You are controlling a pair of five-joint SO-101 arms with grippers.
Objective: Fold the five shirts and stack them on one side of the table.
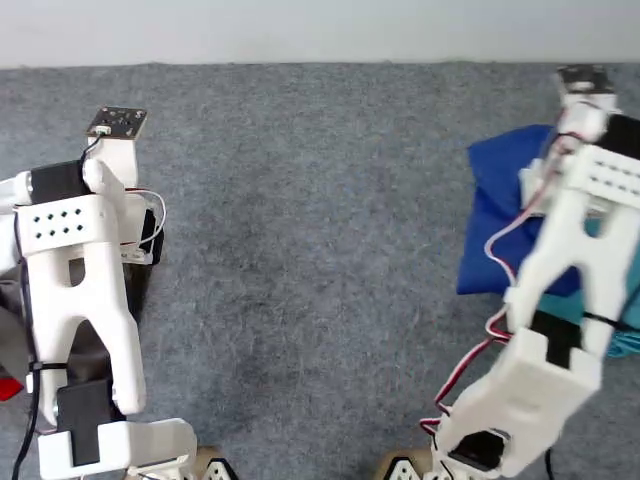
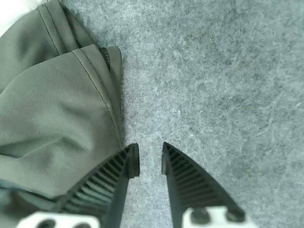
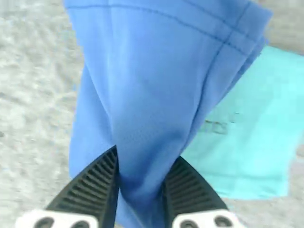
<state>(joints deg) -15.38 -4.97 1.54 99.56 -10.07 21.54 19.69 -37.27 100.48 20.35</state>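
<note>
In the high view, I see the left arm [image 1: 80, 300] at the left edge of the frame and the right arm [image 1: 560, 330] at the right edge, both over the grey felt-covered table [image 1: 320, 250]. The left gripper [image 2: 151, 159] has its black ribbed fingers [image 2: 114, 180] slightly apart with nothing between them. Bare felt shows through the gap. The crumpled olive-grey knit shirt [image 2: 52, 109] lies just beside this gripper, and the tip of one finger sits at the shirt's hemmed edge; I cannot tell whether it touches the cloth. In the high view, this shirt lies under the left arm at the lower left of the frame. The right gripper [image 3: 146, 159] is clamped on a raised fold of the royal-blue knit shirt [image 1: 495, 220]. The cloth is bunched between the two fingers and spreads out wider beyond them. In the high view, the blue shirt lies at the upper right of the frame, partly covered by the right arm. The turquoise knit shirt [image 1: 622, 340] lies flat beneath it, with its uncovered part showing at the right edge. The two sets of shirts are well apart, with the open middle of the table between them.
</note>
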